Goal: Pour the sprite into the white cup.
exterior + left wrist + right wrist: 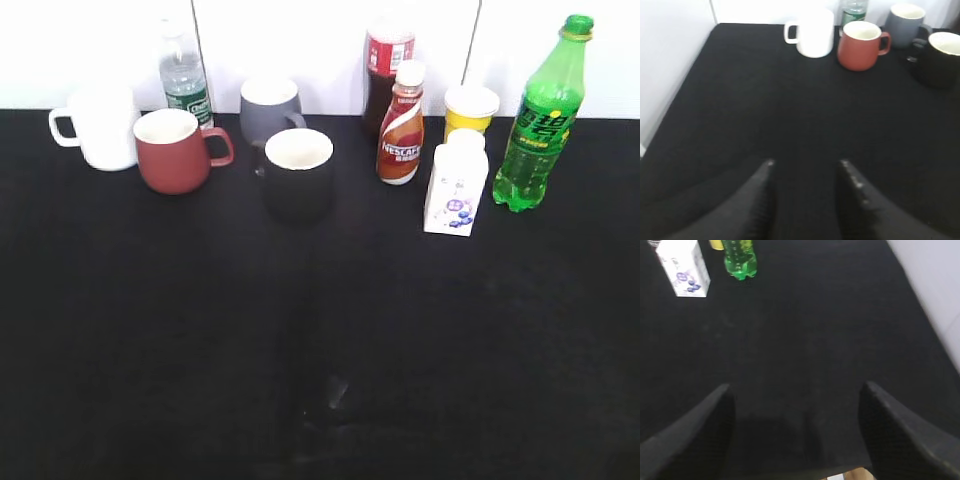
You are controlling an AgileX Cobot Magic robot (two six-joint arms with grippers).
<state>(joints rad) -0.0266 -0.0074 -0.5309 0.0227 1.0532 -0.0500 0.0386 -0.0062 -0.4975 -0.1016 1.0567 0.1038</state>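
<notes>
Sprite-pouring task at its opening step: white cup (100,128) at the table's (320,330) far left, sprite (541,122) upright and capped at far right, left end effector (807,172) moderately parted, right end effector (797,395) spread wide, both empty, so the next move is probably a reach for the bottle.

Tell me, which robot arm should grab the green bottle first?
Probably the right arm. The sprite stands at the far right of the table, and the open right gripper already sees it ahead. The left gripper faces the mugs, including the white cup.
</notes>
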